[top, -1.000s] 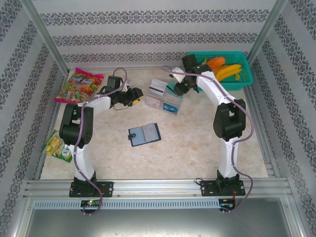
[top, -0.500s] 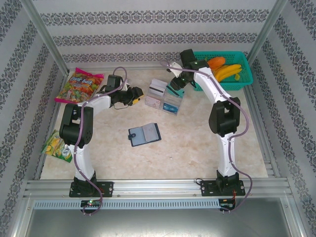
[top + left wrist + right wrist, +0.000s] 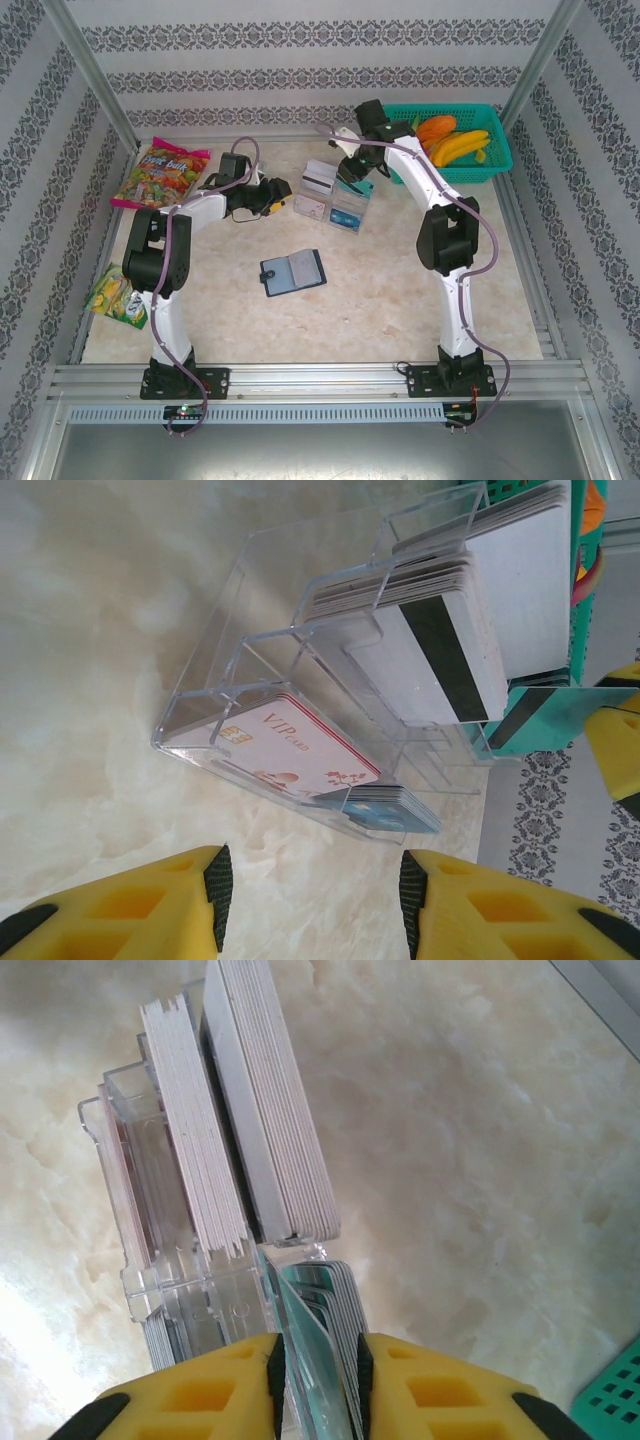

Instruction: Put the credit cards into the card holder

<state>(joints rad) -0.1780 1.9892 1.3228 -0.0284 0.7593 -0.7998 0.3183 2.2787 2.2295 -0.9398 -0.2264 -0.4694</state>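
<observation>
— Well, nearest to us we see the card holder (image 3: 292,271), lying open and flat on the table (image 3: 400,300), well apart from both arms. Do we have anything in it?

— We cannot tell from above; its pockets look pale grey-blue. To the left, at the table's edge, we spot a yellow-green snack packet (image 3: 115,295).

— Farther in, what do we make of the left gripper (image 3: 278,192)?

— Released. In its wrist view we see the yellow fingers (image 3: 150,910) spread apart with bare table between them, pointing at a clear rack (image 3: 230,660) just ahead.

— And the credit cards (image 3: 440,650)?

— We find them standing in the rack's tiers: white-grey stacks with dark stripes at the back, a pale VIP card (image 3: 300,745) and some blue ones lower down.

— The right gripper (image 3: 352,178)?

— We see it over the rack's right side, its fingers (image 3: 200,1390) closing on a teal card (image 3: 305,1340) that stands on edge beside more cards.

— Beyond that?

— At the far right we note a teal basket (image 3: 500,150) holding bananas (image 3: 462,145); at the far left, a bright candy bag (image 3: 160,175).
</observation>
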